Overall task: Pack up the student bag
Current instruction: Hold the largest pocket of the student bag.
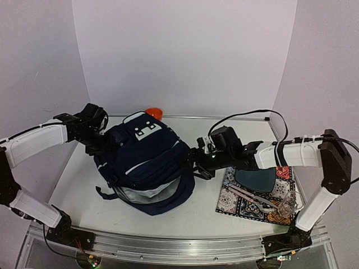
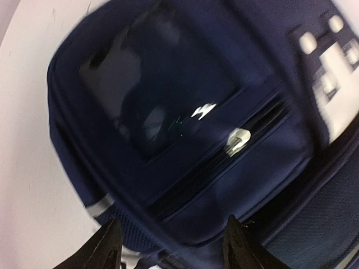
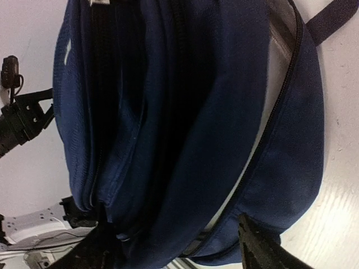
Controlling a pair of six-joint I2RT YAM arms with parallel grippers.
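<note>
Evidently we had barely begun: the student bag point(image 1: 147, 159) lay unzipped on the counter point(image 1: 78, 174), left pincer point(image 2: 171, 249) wide beside it, right pincer point(image 3: 176, 249) astride its mouth, grip unclear, teal pouch point(image 1: 255, 179) unpacked.

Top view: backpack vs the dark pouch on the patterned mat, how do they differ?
Size: the backpack is far bigger; the pouch is small and looks flat.
Place: the backpack lies on the bare table, the pouch on the patterned mat.
Look: the backpack is navy with pale trim lines and a pale patch; the pouch is plain dark teal.
Shared: both are dark and look soft.
</note>
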